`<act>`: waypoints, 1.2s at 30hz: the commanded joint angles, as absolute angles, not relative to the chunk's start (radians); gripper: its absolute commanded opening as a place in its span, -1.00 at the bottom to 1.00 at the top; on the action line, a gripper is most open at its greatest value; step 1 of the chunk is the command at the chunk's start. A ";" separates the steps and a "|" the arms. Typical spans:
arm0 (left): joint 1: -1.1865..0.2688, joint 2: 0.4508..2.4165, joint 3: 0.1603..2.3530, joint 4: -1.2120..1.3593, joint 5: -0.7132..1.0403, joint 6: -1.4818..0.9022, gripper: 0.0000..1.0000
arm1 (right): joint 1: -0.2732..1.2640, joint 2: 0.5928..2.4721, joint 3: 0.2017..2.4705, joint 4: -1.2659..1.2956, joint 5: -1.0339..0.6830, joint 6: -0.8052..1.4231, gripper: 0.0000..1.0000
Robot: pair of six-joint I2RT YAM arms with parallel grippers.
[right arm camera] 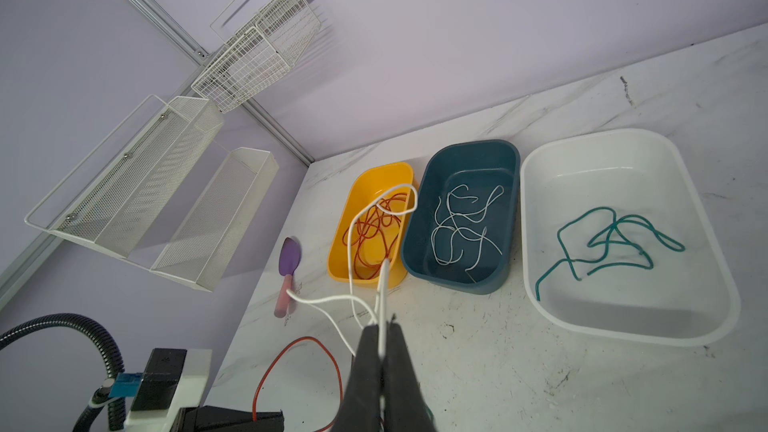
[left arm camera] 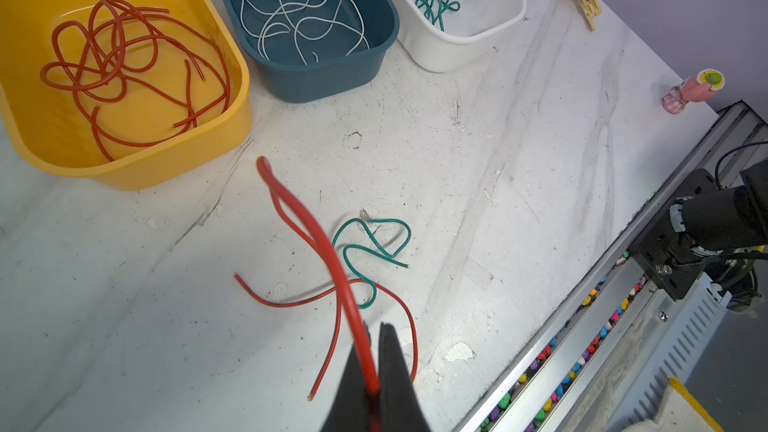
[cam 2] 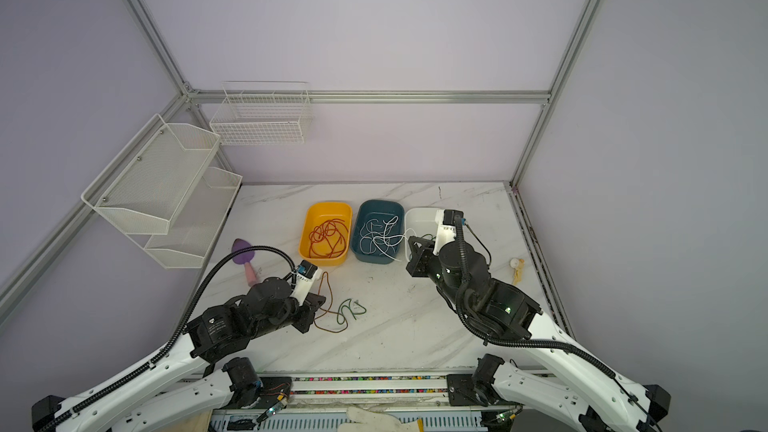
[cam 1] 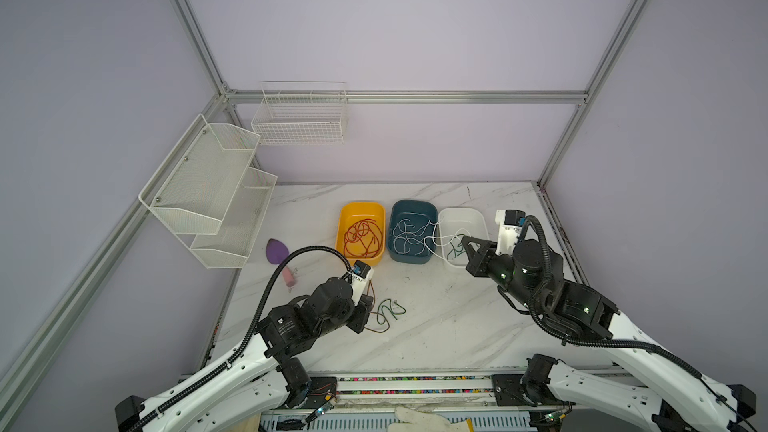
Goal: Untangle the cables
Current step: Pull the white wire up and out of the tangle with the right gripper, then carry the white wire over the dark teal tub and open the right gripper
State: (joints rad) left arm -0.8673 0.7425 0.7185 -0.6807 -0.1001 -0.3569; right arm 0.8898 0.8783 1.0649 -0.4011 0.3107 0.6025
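Evidently the left hand [left arm camera: 376, 347] is pinching a red cable [left arm camera: 331, 259] that is trailing onto the counter [left arm camera: 498, 184] across a loose green cable [left arm camera: 390, 222]. Whether the two are looped or merely overlapping is hard to tell. The right hand [right arm camera: 382, 326] is clamping a white cable [right arm camera: 352, 259]. Others are lying sorted in the yellow tray [left arm camera: 232, 60], blue tray [left arm camera: 386, 22] and white tray [left arm camera: 515, 6]. Thin and glossy, they are likely handling light, limp and springy, so gripping near a free end seems best.
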 commanded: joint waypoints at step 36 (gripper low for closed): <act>-0.872 0.751 0.755 -0.688 -0.120 -0.364 -1.00 | 0.490 1.553 1.284 -0.086 -0.054 0.481 -1.00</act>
State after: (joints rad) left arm -0.8673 0.7551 0.7185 -0.6987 -0.1089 -0.3569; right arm 0.5076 1.5303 1.2976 -0.1371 -0.0025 0.4702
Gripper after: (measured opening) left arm 0.048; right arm 0.050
